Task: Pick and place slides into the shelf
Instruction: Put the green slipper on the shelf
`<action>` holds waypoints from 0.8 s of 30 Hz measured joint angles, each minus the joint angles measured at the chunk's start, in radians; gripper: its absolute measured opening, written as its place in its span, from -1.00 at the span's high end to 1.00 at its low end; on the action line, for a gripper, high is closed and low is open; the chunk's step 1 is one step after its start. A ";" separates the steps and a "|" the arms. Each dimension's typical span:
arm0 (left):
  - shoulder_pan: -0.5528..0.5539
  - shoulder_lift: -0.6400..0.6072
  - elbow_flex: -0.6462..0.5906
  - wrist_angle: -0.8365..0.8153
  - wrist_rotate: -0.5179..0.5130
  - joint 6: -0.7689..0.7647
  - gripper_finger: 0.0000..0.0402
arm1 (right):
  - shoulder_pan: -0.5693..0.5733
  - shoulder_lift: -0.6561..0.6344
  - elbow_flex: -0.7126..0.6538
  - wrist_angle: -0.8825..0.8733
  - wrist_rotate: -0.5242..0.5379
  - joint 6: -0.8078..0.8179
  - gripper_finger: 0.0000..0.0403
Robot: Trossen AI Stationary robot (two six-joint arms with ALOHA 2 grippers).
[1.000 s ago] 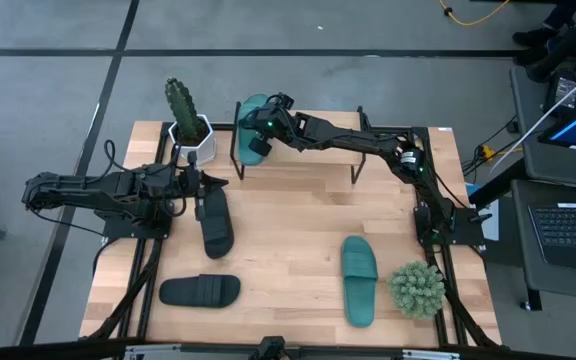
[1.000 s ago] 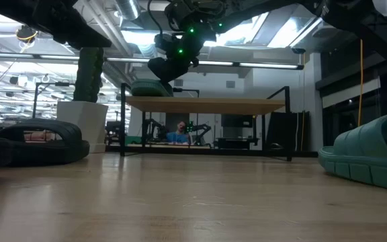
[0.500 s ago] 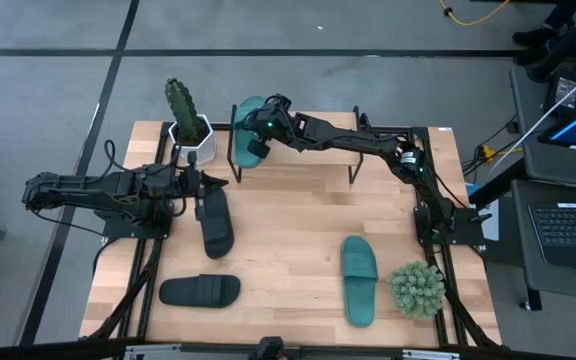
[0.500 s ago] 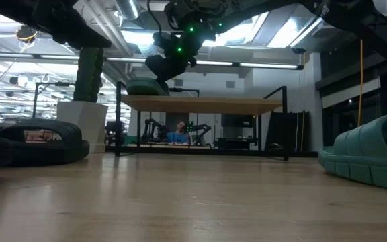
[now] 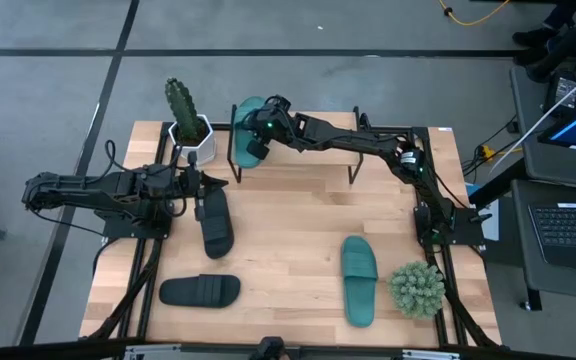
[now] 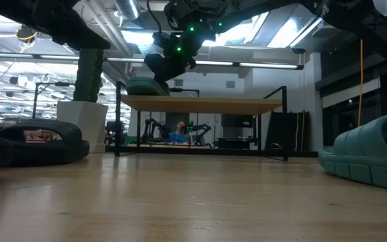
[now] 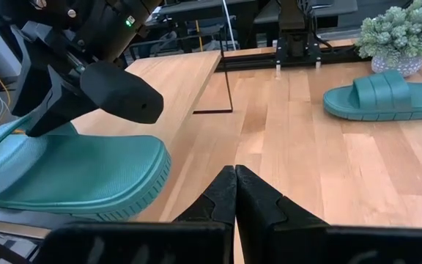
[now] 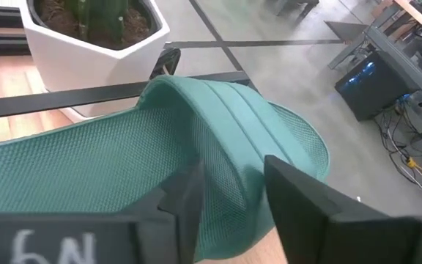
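One teal slide lies on the left end of the shelf, its sole on the plank top and partly past the plank's edge. My right gripper is on it from above, opening. The second teal slide lies flat on the table at the near right. Two black slides lie flat on the table's left half. My left gripper hovers just beyond the far end of the upper black slide, fingers shut on nothing. My right gripper's fingers stand open around one side of the teal slide's ribbed strap, where the strap comes down to the sole. One finger is on the footbed side and the other outside. The fingers come slanting down from the right. The sole rests on the shelf.
A cactus in a white pot stands just left of the shelf, close to the slide on it. A bushy green plant stands at the near right corner. Bare wood shows in the table's middle. Under the shelf the space is open.
My right gripper moved a little toward the table's left edge with the teal slide. The shelf slid the same way by a small amount. Both have been still for the last half second.
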 joint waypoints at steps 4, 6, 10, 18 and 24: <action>0.000 0.000 0.000 0.000 0.000 0.000 1.00 | 0.000 -0.001 0.000 -0.004 0.000 0.000 0.07; 0.000 0.000 0.000 0.000 0.000 0.000 1.00 | 0.002 -0.008 0.000 -0.014 -0.013 -0.001 0.03; 0.000 0.000 0.000 0.000 0.000 0.000 1.00 | 0.009 -0.042 0.000 -0.040 -0.015 -0.004 0.00; -0.001 0.000 0.000 -0.007 0.000 -0.001 1.00 | 0.047 -0.169 0.001 -0.235 -0.015 -0.030 0.00; -0.001 0.000 0.000 -0.008 0.000 0.000 1.00 | 0.116 -0.286 0.001 -0.489 -0.012 0.007 0.08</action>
